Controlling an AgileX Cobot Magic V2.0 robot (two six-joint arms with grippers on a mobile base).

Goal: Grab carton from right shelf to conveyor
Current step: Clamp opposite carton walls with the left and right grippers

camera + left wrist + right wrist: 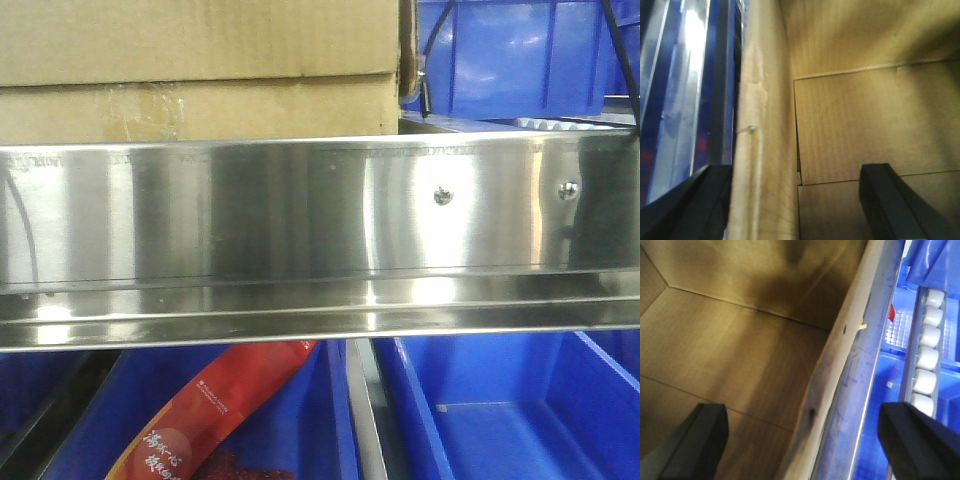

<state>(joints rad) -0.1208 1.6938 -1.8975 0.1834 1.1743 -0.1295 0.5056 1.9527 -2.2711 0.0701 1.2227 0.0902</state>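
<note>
**Right shelf [250,210] up front, carton [200,60] parked on top**

Blue bins [500,50] sit beside the carton. Left gripper [790,172] is spread wide, one finger inside the carton, one outside its wall. Right gripper [802,412] likewise on the carton's other side wall. Each wall runs lengthways between the fingers, so I'd guess squeeze next.

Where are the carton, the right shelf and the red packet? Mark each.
carton [200,40]: front view, its brown side face.
right shelf [250,210]: front view, its shiny front rail.
red packet [215,410]: front view, its printed middle.
</note>
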